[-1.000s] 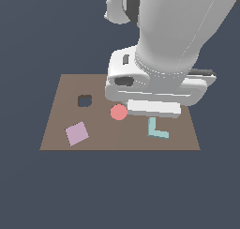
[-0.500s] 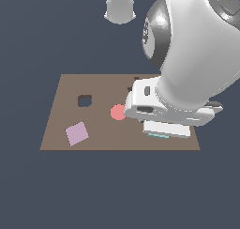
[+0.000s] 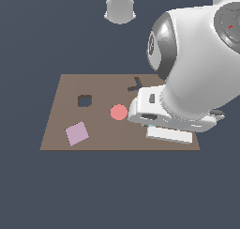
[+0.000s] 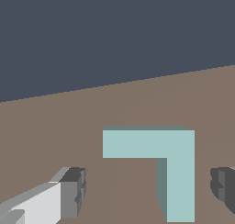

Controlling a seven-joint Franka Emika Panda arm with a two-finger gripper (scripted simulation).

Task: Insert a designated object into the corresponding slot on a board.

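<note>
Exterior view: the arm's bulky white wrist hangs low over the brown board [image 3: 93, 125], at the corner nearest the camera on the exterior view's right. It covers almost all of the L-shaped piece, and the fingers show as a white bar below the wrist housing. Clear of the arm, the red disc [image 3: 119, 112] lies on the board just beside the wrist housing. The pink square [image 3: 77, 133] sits well apart, toward the exterior view's left. The dark squarish hole [image 3: 85, 101] is beyond the pink square. The small L-shaped slot [image 3: 135, 85] is cut near the board's far edge, just past the arm's white body and unfilled.

Wrist view: the pale teal L-shaped piece [image 4: 160, 159] lies flat on the board [image 4: 59, 131]. The fingers [image 4: 149, 191] are spread wide and grip nothing. One dark pad [image 4: 73, 192] stands off to one side of the piece. The other pad [image 4: 223, 188] is near one of the piece's equal legs, with board showing between them. That leg runs down into the gap between the two pads, nearer the second pad. The other leg stretches out crosswise beyond the first pad's tip.
</note>
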